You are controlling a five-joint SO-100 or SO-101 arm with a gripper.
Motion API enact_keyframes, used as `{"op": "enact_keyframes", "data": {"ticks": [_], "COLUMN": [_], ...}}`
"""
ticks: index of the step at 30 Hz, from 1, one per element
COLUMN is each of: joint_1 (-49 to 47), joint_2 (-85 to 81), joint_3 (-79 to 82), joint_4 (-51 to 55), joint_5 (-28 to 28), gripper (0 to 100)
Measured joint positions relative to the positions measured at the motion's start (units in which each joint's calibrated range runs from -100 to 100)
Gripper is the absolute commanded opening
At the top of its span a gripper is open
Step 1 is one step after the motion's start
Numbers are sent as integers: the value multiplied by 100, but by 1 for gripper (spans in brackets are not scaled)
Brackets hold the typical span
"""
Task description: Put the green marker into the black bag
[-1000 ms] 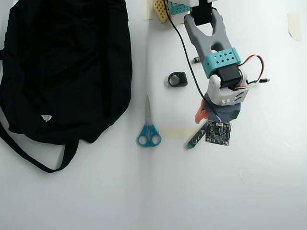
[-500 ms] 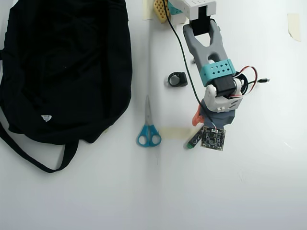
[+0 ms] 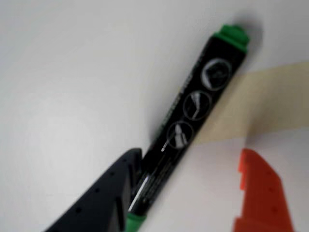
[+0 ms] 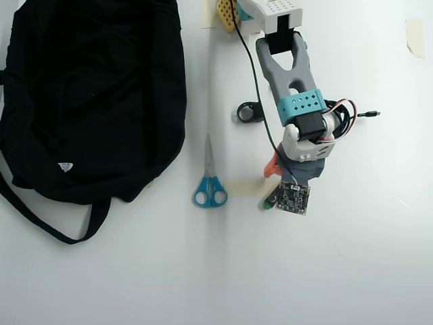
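The green marker [image 3: 193, 111] lies flat on the white table, with a dark barrel, white markings and green at both ends. In the wrist view my gripper [image 3: 189, 155] is open around its lower part. The dark finger [image 3: 104, 193] touches the marker's left side, and the orange finger [image 3: 260, 193] stands apart on the right. In the overhead view only the marker's green end [image 4: 268, 202] shows from under my wrist, where the gripper [image 4: 274, 184] is mostly hidden. The black bag [image 4: 88, 88] lies at the far left with a white tag and long straps.
Blue-handled scissors [image 4: 210, 183] lie between the bag and the arm. A beige tape strip [image 4: 240, 187] runs under the marker. A small black ring [image 4: 249, 112] lies near the arm's base. Tape pieces [image 4: 414, 37] are stuck at the table's top edge.
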Motion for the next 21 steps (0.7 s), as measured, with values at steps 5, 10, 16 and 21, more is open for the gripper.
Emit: {"op": "enact_keyframes", "data": {"ticks": [5, 10, 16, 21], "joint_1": [-7, 15, 66, 66], "joint_2": [191, 199, 199, 199], "joint_3": [-102, -126, -142, -142], "joint_4": [0, 0, 0, 0], "joint_5": [0, -5, -5, -24], "gripper": [26, 19, 16, 10]}}
